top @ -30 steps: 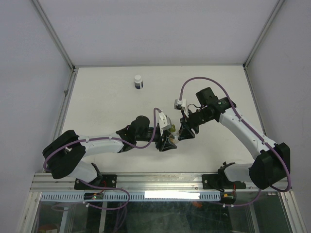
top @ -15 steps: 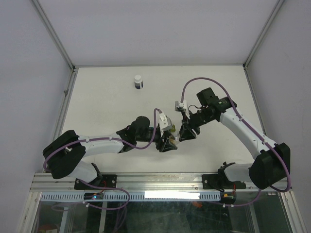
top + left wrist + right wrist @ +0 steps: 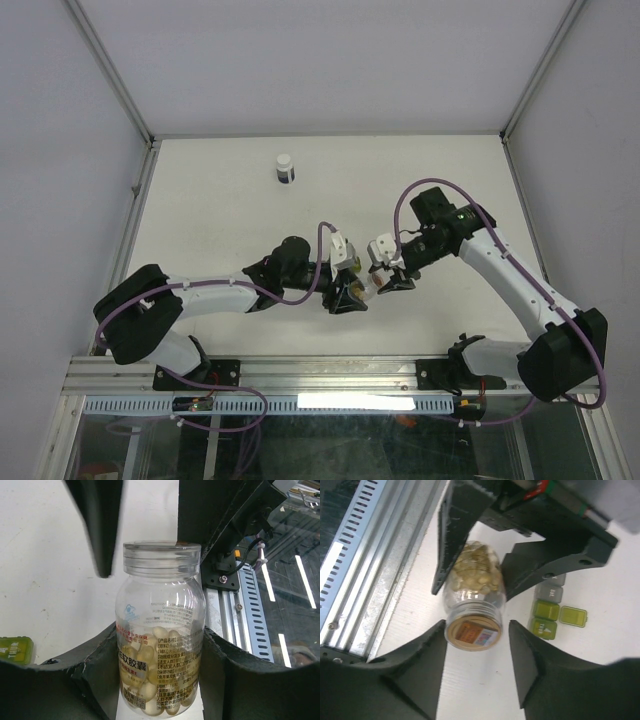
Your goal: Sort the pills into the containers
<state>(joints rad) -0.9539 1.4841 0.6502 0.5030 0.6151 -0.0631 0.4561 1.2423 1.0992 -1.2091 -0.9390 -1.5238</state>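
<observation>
While my left pincer (image 3: 160,662) is clamped on the lower body of the clear bottle (image 3: 161,605), pads flat against its printed label, my right pincer (image 3: 476,632) stands astride the clear lid (image 3: 161,560), fingers close on either side; whether they bear on it yet I cannot tell. Pills (image 3: 475,567): pale cream, glossy, heaped inside the bottle to about half its height, none loose that I can see. Bottle looks like stiff, smooth plastic, light for its bulk, likely slick under hard pads. I judge the label band the safest place for the holding side and the lid's rim the only purchase for the turning side. Squeeze moderately; the walls may flex. Pills look rounded and slippery; expect them to roll and come out in a rush, too small for my fingers to pick singly with any ease. Containers (image 3: 547,611) lie on the white table (image 3: 600,645) near the bottle, green compartments showing, one flap lying open, grey ones beyond. Mouths look narrow; pour gently.
</observation>
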